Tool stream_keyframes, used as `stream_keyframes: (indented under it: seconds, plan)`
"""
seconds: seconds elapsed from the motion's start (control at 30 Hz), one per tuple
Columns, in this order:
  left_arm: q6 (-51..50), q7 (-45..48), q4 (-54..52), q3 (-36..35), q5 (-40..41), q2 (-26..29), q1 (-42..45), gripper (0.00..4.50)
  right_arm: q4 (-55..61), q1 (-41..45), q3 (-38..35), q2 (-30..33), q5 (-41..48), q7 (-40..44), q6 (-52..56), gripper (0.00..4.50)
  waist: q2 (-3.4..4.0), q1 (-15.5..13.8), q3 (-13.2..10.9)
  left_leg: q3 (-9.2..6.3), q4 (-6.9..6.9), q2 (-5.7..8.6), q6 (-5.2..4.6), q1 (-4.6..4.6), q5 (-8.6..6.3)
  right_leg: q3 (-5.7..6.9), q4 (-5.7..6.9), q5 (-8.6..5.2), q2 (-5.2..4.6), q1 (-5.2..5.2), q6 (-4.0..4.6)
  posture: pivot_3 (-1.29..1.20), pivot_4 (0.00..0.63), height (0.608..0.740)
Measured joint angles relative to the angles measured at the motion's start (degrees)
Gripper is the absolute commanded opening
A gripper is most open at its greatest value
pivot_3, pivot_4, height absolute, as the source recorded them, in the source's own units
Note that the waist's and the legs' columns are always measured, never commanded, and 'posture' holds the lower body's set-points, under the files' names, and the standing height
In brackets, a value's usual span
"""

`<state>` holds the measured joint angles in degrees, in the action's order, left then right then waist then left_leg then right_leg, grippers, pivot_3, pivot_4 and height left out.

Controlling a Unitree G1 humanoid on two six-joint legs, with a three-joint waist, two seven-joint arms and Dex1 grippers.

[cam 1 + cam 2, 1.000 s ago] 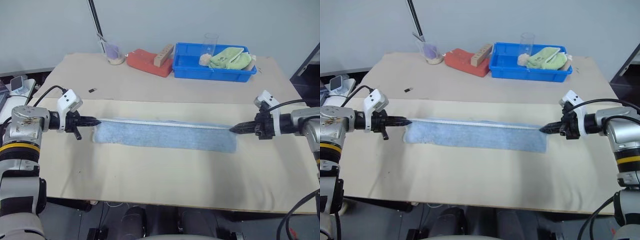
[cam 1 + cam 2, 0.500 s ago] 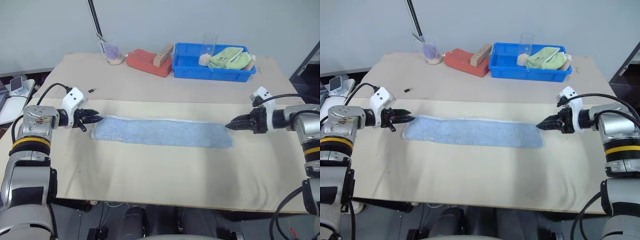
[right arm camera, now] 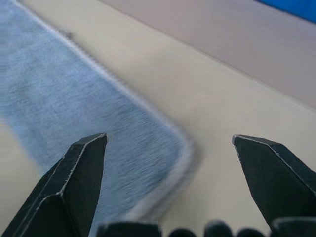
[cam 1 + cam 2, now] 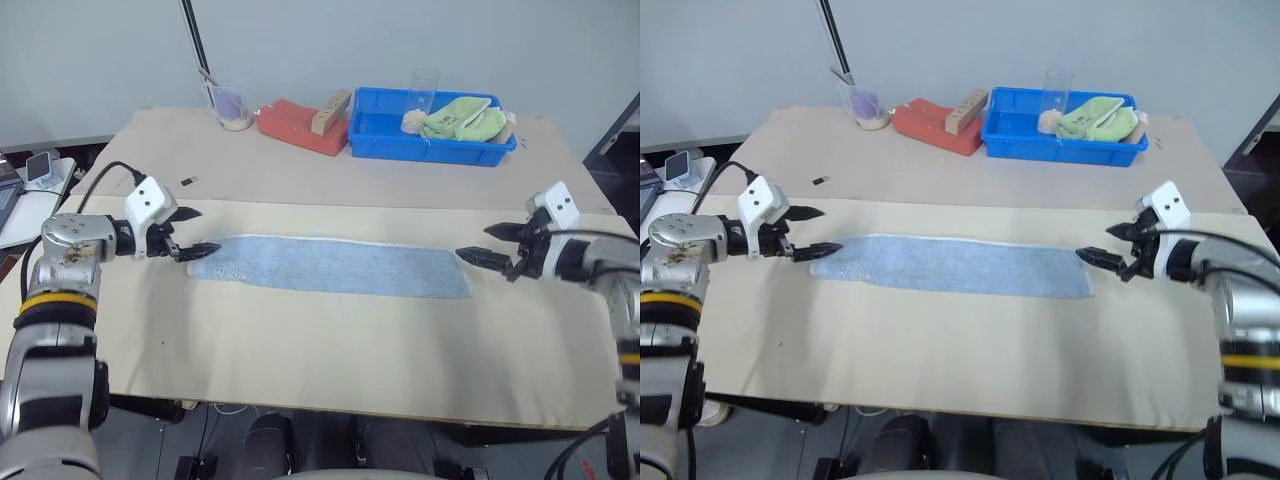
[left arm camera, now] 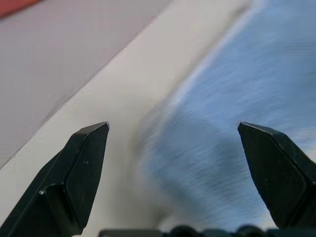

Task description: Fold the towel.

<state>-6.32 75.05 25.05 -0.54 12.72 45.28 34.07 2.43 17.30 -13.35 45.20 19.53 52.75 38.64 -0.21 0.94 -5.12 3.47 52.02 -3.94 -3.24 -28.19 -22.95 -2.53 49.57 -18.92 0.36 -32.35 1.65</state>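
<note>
Beige tabletop stretching away under both arms, towel lying flat as a long folded strip across its middle, left gripper and right gripper hovering wide open at either end, gripping nothing, blue bin sitting at the far edge.

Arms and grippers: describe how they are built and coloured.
Both arms are silver-grey metal cylinders; a yellow-and-black band rings the left arm and the right arm. The left gripper and the right gripper each have two pointed black fingers, a small white box on top, and a black cable looping back along the arm.
</note>
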Motion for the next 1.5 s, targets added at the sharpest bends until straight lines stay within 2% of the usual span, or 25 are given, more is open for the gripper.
stream_keyframes:
  seconds: [0.13, 0.33, 0.47, 0.67, 0.7, 0.93, 1.07, 1.1, 1.27, 1.5]
  plan:
    - [-6.8, 1.3, -14.9, 0.2, 6.0, -1.6, -4.1, 4.44, 4.7, -4.8, -1.0, -2.4, 0.8, -5.2, 1.0, 4.49, -0.03, 0.2, 0.0, 0.01, 0.11, 0.0, 0.03, 0.04, 0.02, -0.03, -0.02, -0.01, 0.14, 0.04, -0.02, 0.0, 0.15, 0.649]
    - [-13.4, 1.1, -30.5, 1.9, 14.0, -6.5, -4.4, 4.44, 2.7, -3.7, -0.5, -6.2, 0.1, -12.0, 1.5, 4.49, -0.03, 0.7, 0.0, 0.11, 0.12, 0.04, 0.02, 0.04, 0.02, -0.06, 0.01, -0.03, 0.21, 0.06, 0.01, 0.0, 0.15, 0.649]
    - [-13.9, 3.0, -35.9, 3.5, 16.3, -6.5, -4.4, 4.44, 2.6, -3.6, 1.8, -7.0, -0.3, -14.6, 4.6, 4.49, -0.03, 0.9, 0.0, 0.1, 0.12, 0.06, 0.02, 0.04, 0.02, -0.03, 0.04, -0.05, 0.3, 0.07, 0.05, 0.0, 0.15, 0.649]
    - [-14.0, 5.7, -38.3, 4.2, 18.9, -6.2, -4.7, 4.44, 4.6, -4.3, 2.6, -9.2, 0.5, -17.0, 8.3, 4.49, -0.03, 1.2, 0.0, 0.08, 0.12, 0.06, 0.02, 0.05, 0.02, 0.0, 0.04, -0.07, 0.36, 0.09, 0.08, 0.0, 0.15, 0.649]
    - [-13.8, 6.0, -38.3, 4.3, 18.9, -6.2, -4.7, 4.5, 5.4, -4.7, 2.6, -9.6, 0.9, -17.4, 8.8, 3.97, -0.03, 1.2, 0.0, 0.07, 0.12, 0.05, 0.02, 0.05, 0.02, 0.01, 0.03, -0.09, 0.39, 0.11, 0.09, 0.0, 0.15, 0.649]
    - [-13.4, 6.4, -38.1, 5.8, 18.9, -6.5, -4.8, 4.5, 8.9, -6.1, 2.8, -12.3, 1.6, -19.7, 10.4, 1.67, -0.04, 1.5, 0.0, 0.02, 0.12, 0.0, 0.02, 0.05, 0.02, -0.03, 0.01, -0.11, 0.57, 0.13, 0.12, 0.0, 0.15, 0.649]
    - [-12.6, 6.1, -37.6, 5.8, 18.6, -6.7, -4.8, 4.5, 8.7, -6.5, 2.7, -10.8, 2.0, -19.3, 10.5, 0.25, -0.04, 1.4, 0.0, 0.01, 0.12, 0.01, 0.02, 0.04, 0.02, -0.03, 0.02, -0.13, 0.59, 0.13, 0.17, 0.0, 0.15, 0.649]
    - [-12.5, 5.9, -37.6, 5.8, 18.4, -6.8, -4.8, 4.5, 8.6, -6.5, 2.7, -10.3, 2.1, -19.0, 10.5, 0.02, -0.05, 1.4, 0.0, 0.01, 0.12, 0.01, 0.02, 0.04, 0.02, -0.03, 0.01, -0.14, 0.59, 0.13, 0.17, 0.0, 0.15, 0.649]
    - [-12.3, 3.9, -36.7, 5.9, 17.5, -7.7, -4.8, 4.5, 6.3, -7.1, 2.1, -5.2, 2.8, -15.3, 9.8, 0.02, -0.05, 0.8, 0.0, 0.0, 0.12, 0.07, 0.01, 0.02, 0.02, -0.08, -0.09, -0.14, 0.58, 0.16, 0.17, 0.0, 0.15, 0.649]
    - [-11.2, 2.0, -36.1, 6.0, 16.4, -8.7, -4.7, 4.5, 1.7, -7.3, 1.4, 5.9, 2.0, -8.1, 7.1, 0.02, -0.08, 0.0, -0.1, 0.02, 0.12, 0.08, 0.01, -0.02, 0.01, -0.13, -0.3, -0.12, 0.61, 0.18, 0.13, 0.0, 0.15, 0.649]
